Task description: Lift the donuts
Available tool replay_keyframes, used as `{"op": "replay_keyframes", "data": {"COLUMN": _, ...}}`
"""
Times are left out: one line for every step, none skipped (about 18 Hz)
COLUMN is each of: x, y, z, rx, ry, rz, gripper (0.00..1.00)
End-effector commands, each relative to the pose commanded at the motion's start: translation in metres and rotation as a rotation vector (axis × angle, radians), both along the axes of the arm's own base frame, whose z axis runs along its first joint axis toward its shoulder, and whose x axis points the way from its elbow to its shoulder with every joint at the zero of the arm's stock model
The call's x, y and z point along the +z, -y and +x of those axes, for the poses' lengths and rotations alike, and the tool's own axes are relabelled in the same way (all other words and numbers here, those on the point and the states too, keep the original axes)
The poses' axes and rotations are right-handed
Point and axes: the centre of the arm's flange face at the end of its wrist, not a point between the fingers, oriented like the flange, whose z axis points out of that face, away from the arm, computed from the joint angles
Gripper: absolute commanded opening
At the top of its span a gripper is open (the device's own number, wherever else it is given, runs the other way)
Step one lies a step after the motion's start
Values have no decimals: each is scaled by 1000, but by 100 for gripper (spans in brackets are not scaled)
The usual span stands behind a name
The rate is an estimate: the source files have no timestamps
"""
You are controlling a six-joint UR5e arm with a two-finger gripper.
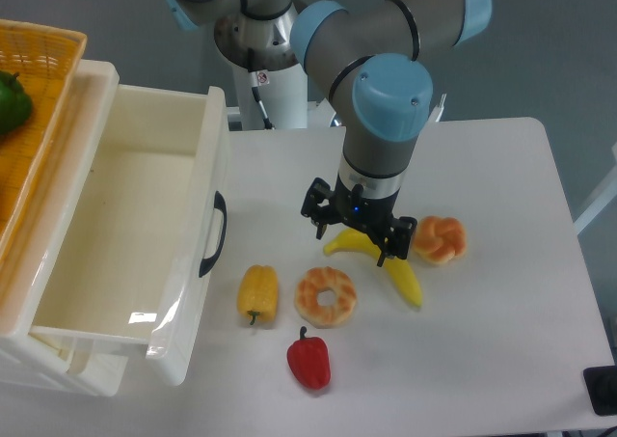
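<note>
One donut (326, 296) — gripper (353, 234) spread above banana (386, 259).

Reaches in from the rear, grey links and pale blue joint caps folding forward, then drops straight down through a vertical wrist. Ends in a black two-finger gripper (358, 235) pointing at the tabletop, fingers spread apart, one fingertip left, one right, nothing between them.
</note>
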Motion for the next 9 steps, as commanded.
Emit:
{"op": "replay_keyframes", "data": {"x": -1, "y": 0, "z": 1, "rx": -4, "ry": -3, "rz": -4, "gripper": 100}}
{"op": "replay_keyframes", "data": {"x": 0, "y": -1, "z": 1, "rx": -6, "ry": -5, "rz": -1, "gripper": 100}}
{"op": "replay_keyframes", "data": {"x": -2, "y": -2, "z": 2, "rx": -6, "ry": 0, "rz": -2, "gripper": 100}}
{"op": "replay_keyframes", "data": {"x": -6, "y": -5, "z": 4, "rx": -10, "ry": 3, "rz": -6, "gripper": 100}}
{"op": "replay_keyframes", "data": {"x": -9, "y": -7, "z": 4, "rx": -13, "ry": 6, "rz": -10, "gripper": 100}}
{"op": "replay_keyframes", "data": {"x": -11, "y": -8, "z": 5, "rx": -16, "ry": 5, "rz": -15, "gripper": 100}}
{"op": "replay_keyframes", "data": {"x": -14, "y": -8, "z": 5, "rx": -14, "ry": 7, "rz": -20, "gripper": 100}}
{"op": "replay_keyframes", "data": {"x": -21, "y": -8, "z": 7, "rx": -16, "ry": 15, "rz": -24, "gripper": 100}}
{"op": "replay_keyframes", "data": {"x": -27, "y": -6, "z": 9, "rx": -18, "ry": 20, "rz": -30, "gripper": 100}}
